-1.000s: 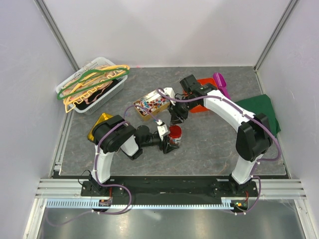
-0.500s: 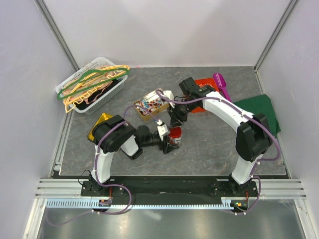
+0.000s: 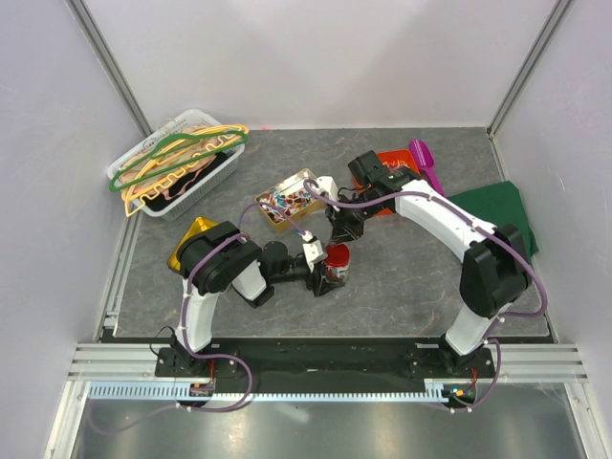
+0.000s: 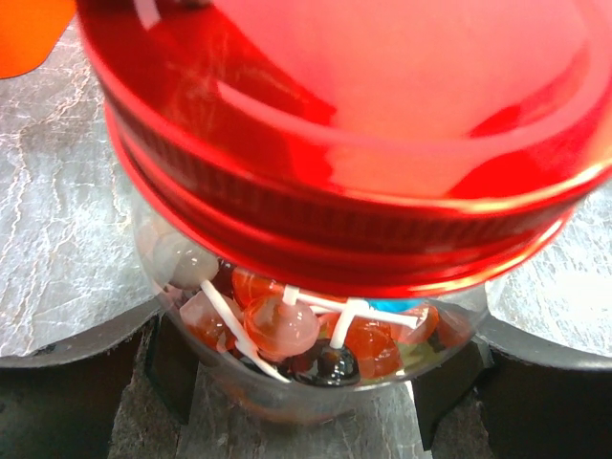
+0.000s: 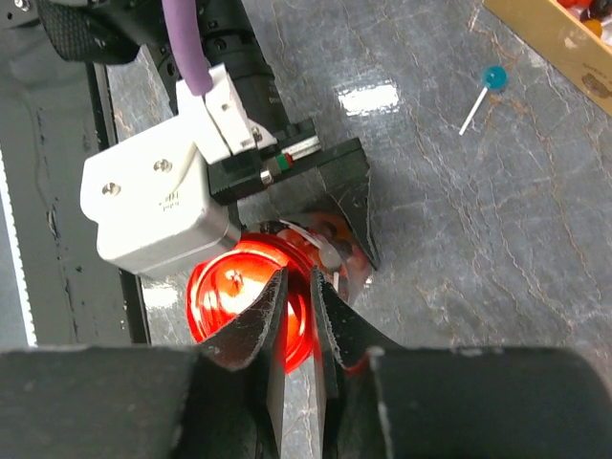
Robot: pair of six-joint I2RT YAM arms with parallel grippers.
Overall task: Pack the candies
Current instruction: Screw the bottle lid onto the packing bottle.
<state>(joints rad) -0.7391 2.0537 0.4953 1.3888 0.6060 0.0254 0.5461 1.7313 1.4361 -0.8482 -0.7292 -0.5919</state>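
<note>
A clear jar (image 3: 334, 265) with a round red lid (image 3: 336, 252) stands mid-table, gripped at its base by my left gripper (image 3: 323, 272). In the left wrist view the jar (image 4: 316, 373) holds orange, pink and dark candies (image 4: 282, 325) on white sticks under the lid (image 4: 344, 143), with my left gripper (image 4: 316, 387) around it. My right gripper (image 3: 342, 228) hovers just behind and above the lid. In the right wrist view its jaws (image 5: 298, 277) are almost together with nothing between them, over the lid (image 5: 234, 306). More candies lie in a wooden box (image 3: 290, 201).
A loose blue lollipop (image 5: 493, 76) lies on the table near the box corner (image 5: 545, 33). A white basket of hangers (image 3: 177, 163) stands back left, with a yellow object (image 3: 191, 236) near the left arm. An orange tray (image 3: 394, 184), purple scoop (image 3: 424, 158) and green cloth (image 3: 497, 215) lie right.
My right gripper has nearly closed above the jar's lid, and its arm has swung a little to the right. The left gripper and jar have stayed still.
</note>
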